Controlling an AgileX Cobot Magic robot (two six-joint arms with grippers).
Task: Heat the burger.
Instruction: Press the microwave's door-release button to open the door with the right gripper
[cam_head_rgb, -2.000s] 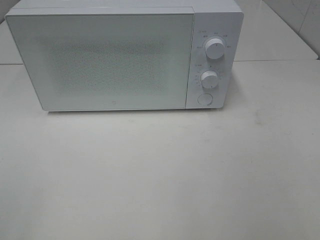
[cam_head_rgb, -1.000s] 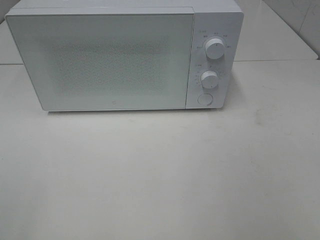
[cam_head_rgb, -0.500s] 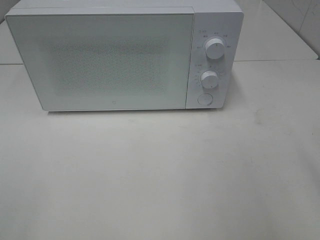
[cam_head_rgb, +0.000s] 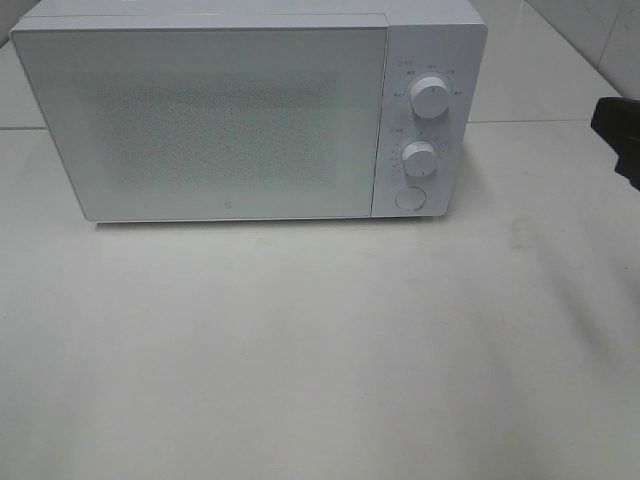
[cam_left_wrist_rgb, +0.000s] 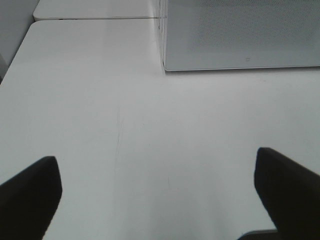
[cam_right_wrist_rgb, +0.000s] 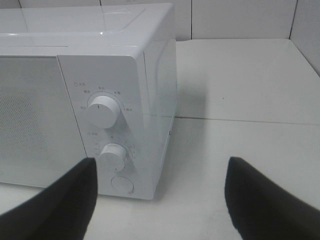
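Note:
The burger is out of view in every frame. A white microwave (cam_head_rgb: 230, 120) stands at the back of the table with its door (cam_head_rgb: 200, 125) shut. My right gripper (cam_right_wrist_rgb: 160, 200) is open and empty, its dark fingers (cam_right_wrist_rgb: 65, 200) framing the control panel from the microwave's right. In the high view only a black part of the right gripper (cam_head_rgb: 618, 135) shows at the right edge. High over the bare table, well back from the microwave's left corner (cam_left_wrist_rgb: 165, 65), my left gripper (cam_left_wrist_rgb: 157, 200) is open wide and holds nothing.
The panel carries an upper knob (cam_head_rgb: 430, 98), a lower knob (cam_head_rgb: 420, 158) and a round button (cam_head_rgb: 408, 198). The white table (cam_head_rgb: 320, 350) stretches in front of the microwave. A tiled wall (cam_right_wrist_rgb: 240, 20) rises behind it.
A black part of the right gripper has come into the high view at the right edge. The microwave has not moved and its door stays shut.

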